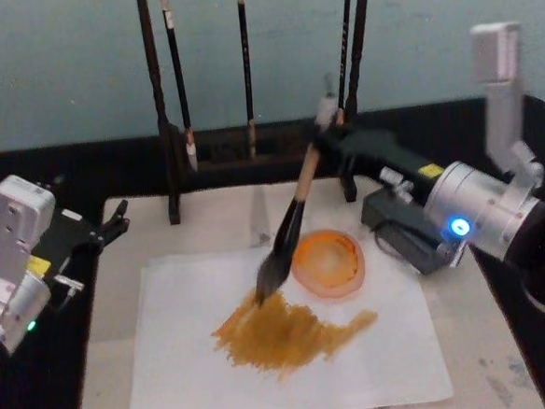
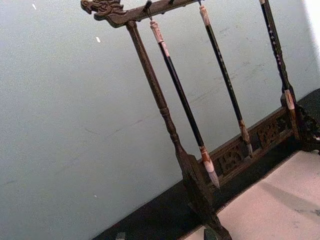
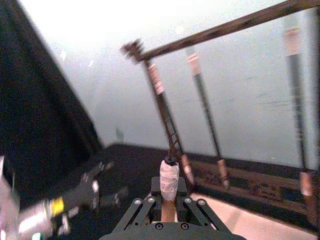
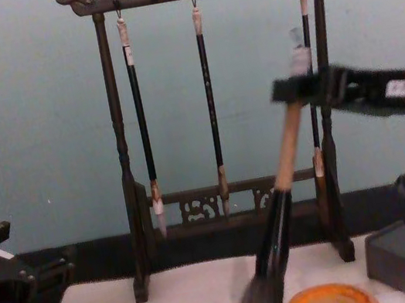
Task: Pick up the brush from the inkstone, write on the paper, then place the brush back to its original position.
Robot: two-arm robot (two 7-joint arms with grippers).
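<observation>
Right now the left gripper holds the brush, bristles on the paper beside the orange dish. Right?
No. It is the right gripper that holds the brush, as the head view shows; the left gripper sits idle off to the left. The rest holds: bristles on the paper, beside the orange dish.

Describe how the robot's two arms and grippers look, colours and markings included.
Both arms match: silver cylindrical forearm, white boxy housing, black angular gripper body with a small yellow label. The left gripper has short black fingers; a green light glows on its silver link. The right gripper shows black linkage bars in its wrist view; a blue light glows on its silver link.
</observation>
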